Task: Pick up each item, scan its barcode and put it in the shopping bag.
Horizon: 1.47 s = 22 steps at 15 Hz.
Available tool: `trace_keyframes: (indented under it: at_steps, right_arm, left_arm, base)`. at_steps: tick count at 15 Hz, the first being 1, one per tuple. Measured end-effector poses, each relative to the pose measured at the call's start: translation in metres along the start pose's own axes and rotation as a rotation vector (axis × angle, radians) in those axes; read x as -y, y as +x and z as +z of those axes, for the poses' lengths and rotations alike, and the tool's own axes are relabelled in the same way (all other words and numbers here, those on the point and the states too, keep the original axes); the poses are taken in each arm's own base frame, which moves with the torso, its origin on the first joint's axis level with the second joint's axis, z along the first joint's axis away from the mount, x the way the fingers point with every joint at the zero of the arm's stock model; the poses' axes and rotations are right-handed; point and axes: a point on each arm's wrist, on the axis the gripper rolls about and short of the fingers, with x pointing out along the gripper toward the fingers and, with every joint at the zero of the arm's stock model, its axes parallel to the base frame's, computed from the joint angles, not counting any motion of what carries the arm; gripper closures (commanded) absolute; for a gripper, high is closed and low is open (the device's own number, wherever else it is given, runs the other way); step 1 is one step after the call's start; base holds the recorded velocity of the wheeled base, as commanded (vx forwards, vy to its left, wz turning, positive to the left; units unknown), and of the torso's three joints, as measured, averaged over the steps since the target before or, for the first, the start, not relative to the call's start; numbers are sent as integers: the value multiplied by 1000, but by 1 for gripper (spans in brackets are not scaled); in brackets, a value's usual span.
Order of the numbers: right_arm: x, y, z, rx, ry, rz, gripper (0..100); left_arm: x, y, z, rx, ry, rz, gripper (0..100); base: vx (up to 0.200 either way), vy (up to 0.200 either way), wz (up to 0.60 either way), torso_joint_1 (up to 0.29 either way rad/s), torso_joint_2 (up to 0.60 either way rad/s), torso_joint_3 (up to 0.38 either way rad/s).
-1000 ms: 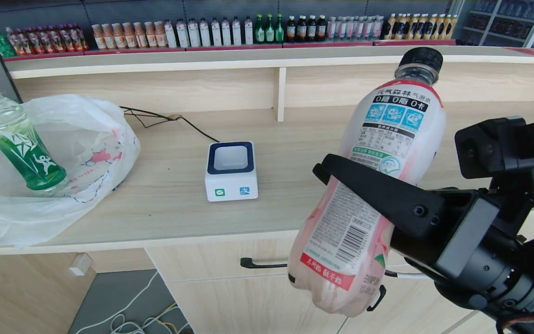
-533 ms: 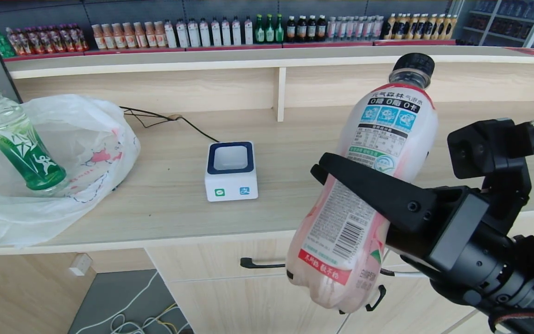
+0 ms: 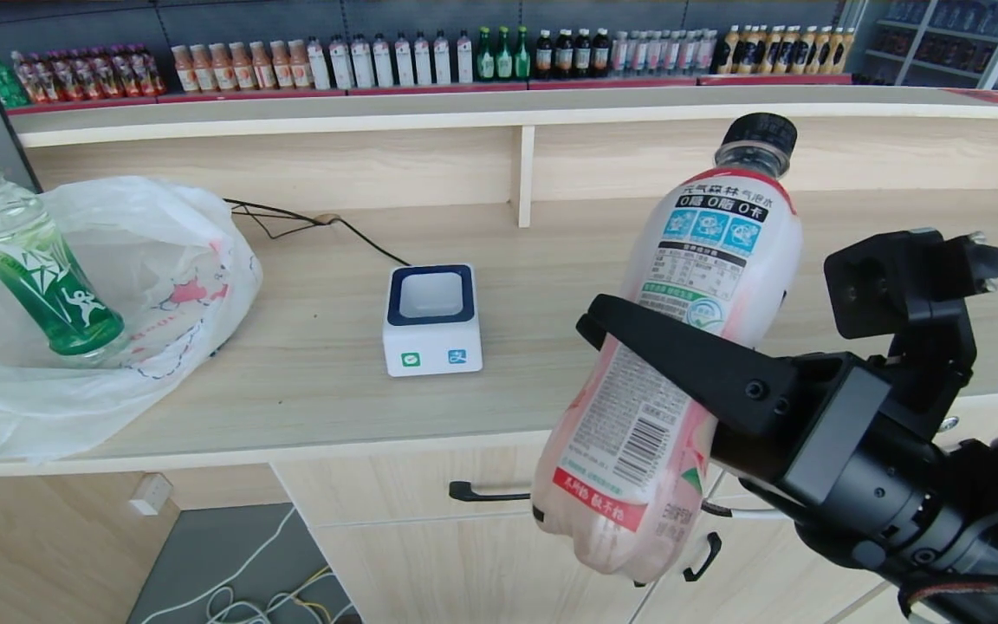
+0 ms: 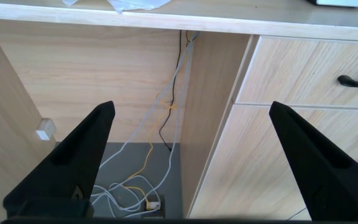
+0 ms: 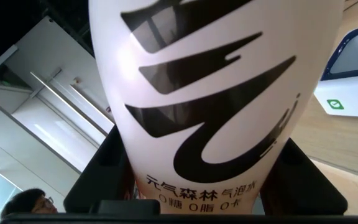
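Note:
My right gripper (image 3: 668,368) is shut on a pink-and-white drink bottle (image 3: 681,364) with a black cap, held tilted in the air over the counter's front edge, right of the scanner; its barcode faces the head camera. The right wrist view has the bottle (image 5: 210,93) up close with the scanner (image 5: 353,81) beyond it. The white-and-blue scanner (image 3: 431,319) sits mid-counter. The white plastic shopping bag (image 3: 170,286) lies at the left with a green bottle (image 3: 27,251) standing in it. My left gripper (image 4: 191,162) hangs open, with nothing between its fingers, above counter height in front of the cabinet.
The wooden counter (image 3: 551,286) has a raised back ledge and a divider (image 3: 523,173). A black cable (image 3: 308,221) runs from the scanner to the back. Shelves of bottles (image 3: 430,56) line the far wall. Drawer handles (image 3: 486,494) and floor cables (image 4: 135,180) lie below.
The right gripper has shifted the pink bottle slightly left and down, toward the scanner. The bag, green bottle and scanner have not moved.

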Motion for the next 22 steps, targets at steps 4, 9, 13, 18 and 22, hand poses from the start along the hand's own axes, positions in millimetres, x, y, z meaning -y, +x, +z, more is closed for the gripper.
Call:
trace_keyframes:
  at_steps: [4, 9, 13, 18, 22]
  right_arm:
    - [2, 1, -2, -6, 1, -6, 100]
    - [4, 2, -3, -8, 0, -11, 100]
    - [3, 2, -1, -3, -62, -8, 100]
    - [10, 1, 13, 42, -319, -41, 100]
    - [33, -4, 42, 105, -666, -155, 100]
  left_arm:
    - [0, 0, 0, -1, 0, -1, 0]
    - [0, 0, 0, -1, 4, 0, 0]
    - [0, 0, 0, -1, 7, -1, 0]
    - [0, 0, 0, -1, 2, -1, 0]
    - [0, 0, 0, 0, 4, 0, 0]
  base:
    - [0, 0, 0, 0, 0, 0]
    - [-40, 0, 0, 1, 1, 1]
    - [0, 50, 0, 4, 3, -1]
    - [0, 200, 0, 6, 2, 1]
    - [0, 200, 0, -2, 0, 2]
